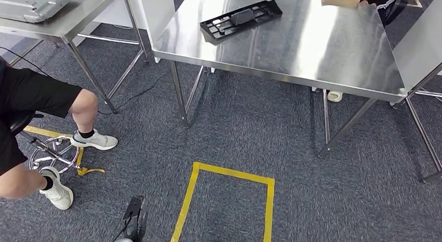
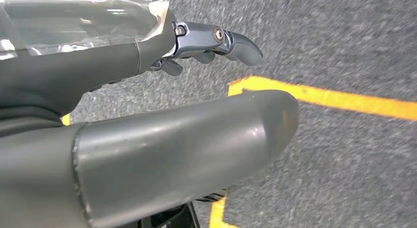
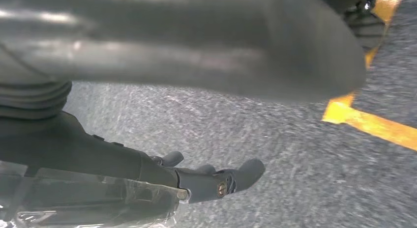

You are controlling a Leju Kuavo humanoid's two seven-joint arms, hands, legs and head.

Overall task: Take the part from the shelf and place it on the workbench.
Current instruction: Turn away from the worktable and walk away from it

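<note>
Black slotted part (image 1: 241, 20) flat on steel workbench (image 1: 323, 49).
My left hand (image 2: 162, 115) and right hand (image 3: 196, 95) hang over grey carpet (image 1: 245, 132), fingers apart, holding nothing.

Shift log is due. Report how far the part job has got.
Done: the black part already lies on the steel workbench. In hand: nothing; the left hand and right hand hang over the carpet, holding nothing. Left: nothing visible to move.

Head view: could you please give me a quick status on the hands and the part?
Left hand and right hand hang over the carpet, holding nothing. Black part lies on the steel workbench. Seated person at left, clear of the bench.
</note>
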